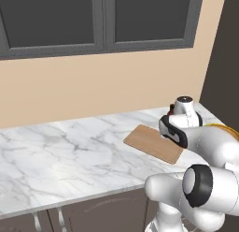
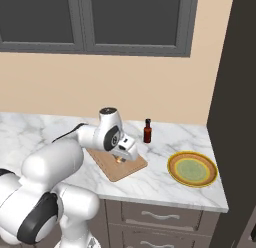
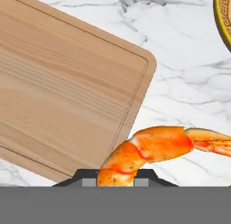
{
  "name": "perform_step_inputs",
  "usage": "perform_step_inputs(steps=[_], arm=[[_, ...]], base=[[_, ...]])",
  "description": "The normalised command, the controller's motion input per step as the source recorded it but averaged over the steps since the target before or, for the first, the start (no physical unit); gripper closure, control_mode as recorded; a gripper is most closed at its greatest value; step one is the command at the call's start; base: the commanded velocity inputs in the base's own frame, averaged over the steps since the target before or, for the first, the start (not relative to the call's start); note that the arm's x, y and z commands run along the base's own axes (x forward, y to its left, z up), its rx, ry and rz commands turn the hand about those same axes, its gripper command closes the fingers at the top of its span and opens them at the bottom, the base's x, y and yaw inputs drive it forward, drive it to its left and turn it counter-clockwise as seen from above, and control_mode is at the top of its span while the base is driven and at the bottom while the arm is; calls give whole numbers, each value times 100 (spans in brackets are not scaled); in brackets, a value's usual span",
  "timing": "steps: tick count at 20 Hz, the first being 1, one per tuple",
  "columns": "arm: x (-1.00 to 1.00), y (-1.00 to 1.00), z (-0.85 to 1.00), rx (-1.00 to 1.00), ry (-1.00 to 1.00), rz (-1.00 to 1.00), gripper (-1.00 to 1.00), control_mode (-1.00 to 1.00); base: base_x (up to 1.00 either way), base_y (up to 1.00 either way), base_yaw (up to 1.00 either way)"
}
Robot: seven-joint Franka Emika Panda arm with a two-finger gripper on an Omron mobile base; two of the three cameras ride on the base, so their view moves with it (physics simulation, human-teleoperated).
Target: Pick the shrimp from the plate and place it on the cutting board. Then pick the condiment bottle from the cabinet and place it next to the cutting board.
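My gripper (image 3: 116, 181) is shut on the curled orange shrimp (image 3: 153, 146), which sticks out to the right between the fingertips. It hangs just above the near right corner of the light-brown cutting board (image 3: 63, 87). From the right base view, the gripper (image 2: 120, 159) hovers low over the cutting board (image 2: 112, 171), with the shrimp (image 2: 118, 160) a tiny orange speck under it. The plate (image 2: 192, 169) lies to the right of the board. The condiment bottle (image 2: 147, 131) stands upright on the counter behind the board, near the wall. The dark cabinet (image 2: 240, 117) rises at the right.
The marble counter (image 1: 60, 156) stretches wide to the left of the cutting board (image 1: 154, 143). Grey glass-fronted wall cupboards (image 1: 102, 20) hang above. The counter's front edge runs close below the board and plate; drawers (image 2: 160, 217) sit under it.
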Motion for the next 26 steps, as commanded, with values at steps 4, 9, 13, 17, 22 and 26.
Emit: perform_step_inputs(steps=[4, 9, 13, 17, 22, 26], arm=[[20, 20, -8, 2, -1, 0, 100, -100], [20, 21, -11, 2, 0, 0, 100, -100], [17, 15, -29, 0, 0, 0, 100, -100], [16, 3, -46, 0, 0, 0, 100, -100], [15, 0, -40, 0, 0, 0, 100, -100], [17, 0, -28, 0, 0, 0, 100, -100]], base=[[0, 0, 0], [0, 0, 0], [0, 0, 0], [0, 0, 0], [0, 0, 0], [0, 0, 0]])
